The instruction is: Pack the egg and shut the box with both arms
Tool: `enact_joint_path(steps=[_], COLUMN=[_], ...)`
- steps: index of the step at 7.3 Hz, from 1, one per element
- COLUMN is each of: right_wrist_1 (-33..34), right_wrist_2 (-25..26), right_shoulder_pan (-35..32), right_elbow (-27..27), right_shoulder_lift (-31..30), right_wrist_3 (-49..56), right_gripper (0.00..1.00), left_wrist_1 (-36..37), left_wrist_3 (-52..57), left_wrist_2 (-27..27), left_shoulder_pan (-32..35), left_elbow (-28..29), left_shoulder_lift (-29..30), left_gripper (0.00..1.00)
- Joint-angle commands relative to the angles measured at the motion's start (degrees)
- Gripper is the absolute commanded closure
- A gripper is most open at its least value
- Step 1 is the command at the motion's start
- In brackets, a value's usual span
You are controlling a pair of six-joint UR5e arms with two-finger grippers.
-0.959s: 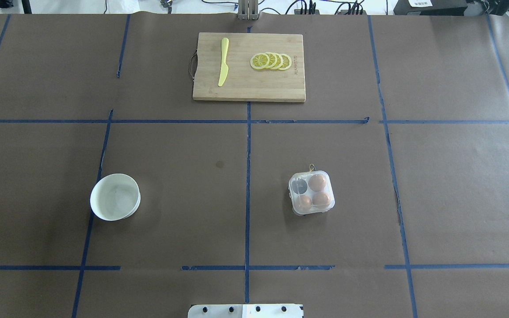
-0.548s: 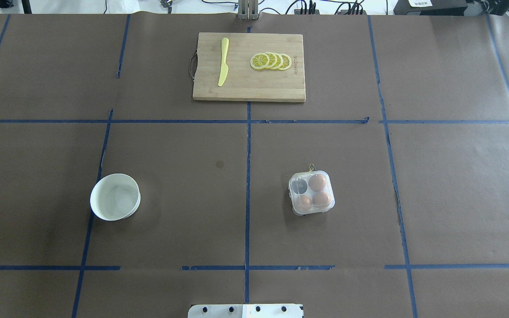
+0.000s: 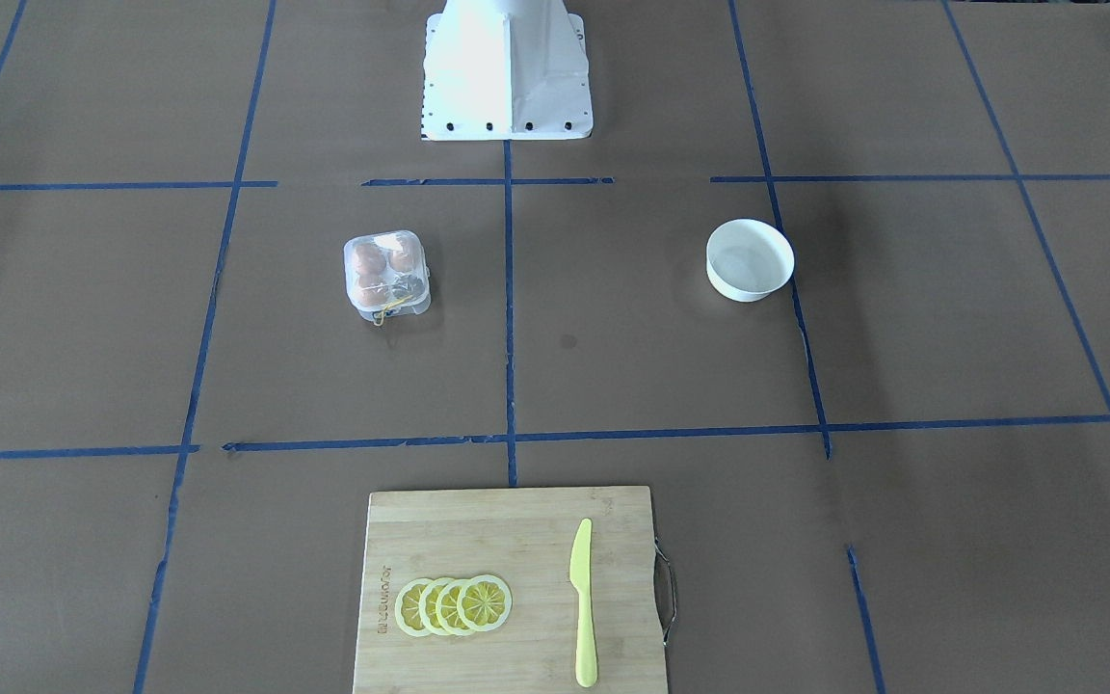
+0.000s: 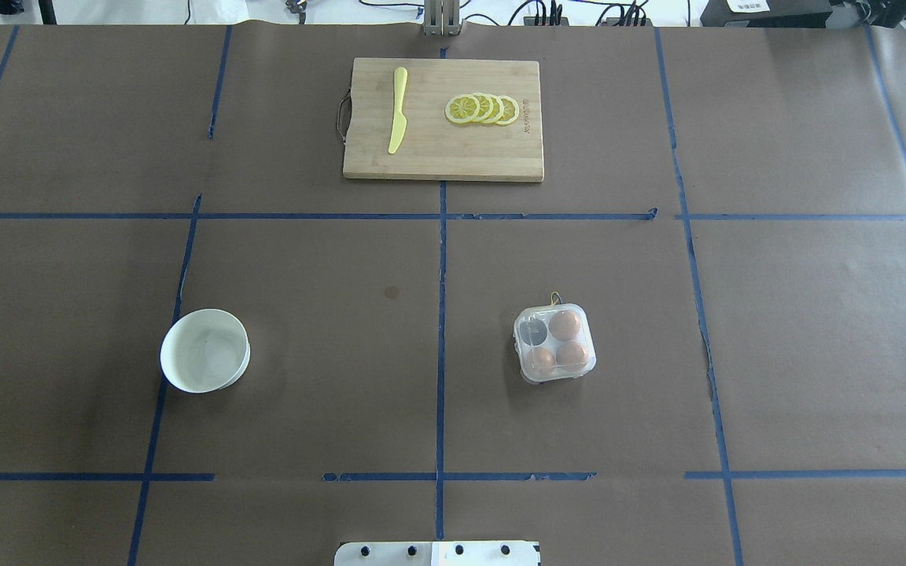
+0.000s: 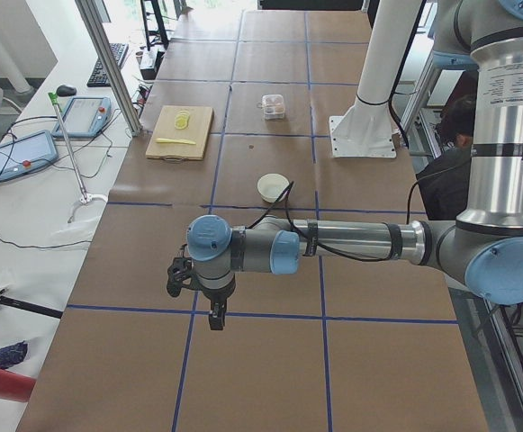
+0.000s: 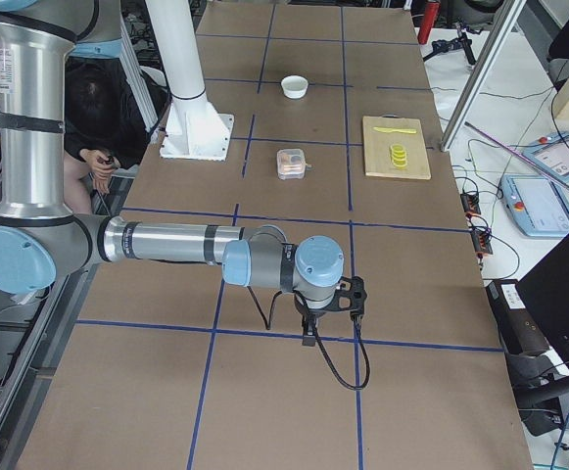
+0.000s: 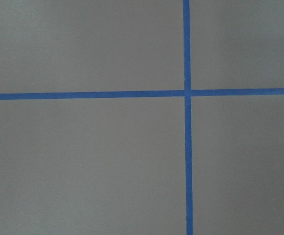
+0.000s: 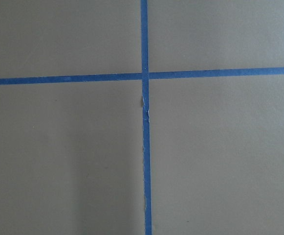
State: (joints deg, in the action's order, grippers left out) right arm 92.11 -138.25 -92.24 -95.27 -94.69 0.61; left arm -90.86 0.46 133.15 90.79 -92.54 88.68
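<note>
box on table, three eggs in its cups, fourth cup bare; no loose egg seen. white bowl well apart from box. left gripper, right gripper both far from box, aimed down; both holding nothing, cannot tell opening. locate egg first, lower gently into bare cup, steady box while shutting lid. matches earlier overhead, nothing moved.
</note>
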Motion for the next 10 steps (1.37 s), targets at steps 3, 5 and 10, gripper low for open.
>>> enact_joint_path(steps=[3,5,10], right_wrist_1=[0.0,0.0,0.0], right_wrist_2=[0.0,0.0,-0.09], right_shoulder_pan=[0.05,-0.04,0.05], right_elbow=[0.0,0.0,-0.09], right_shoulder_lift=[-0.05,-0.05,0.04], right_wrist_3=[0.0,0.0,0.0], right_gripper=[0.0,0.0,0.0], left_wrist_1=[-0.72,-0.81,-0.72], left_wrist_3=[0.51,0.6,0.6], left_wrist_2=[0.09,0.18,0.09], left_shoulder_pan=[-0.79,-0.88,-0.88], left_elbow=[-0.18,-0.27,-0.27], left_shoulder_lift=[0.79,0.79,1.15], left_gripper=[0.0,0.0,0.0])
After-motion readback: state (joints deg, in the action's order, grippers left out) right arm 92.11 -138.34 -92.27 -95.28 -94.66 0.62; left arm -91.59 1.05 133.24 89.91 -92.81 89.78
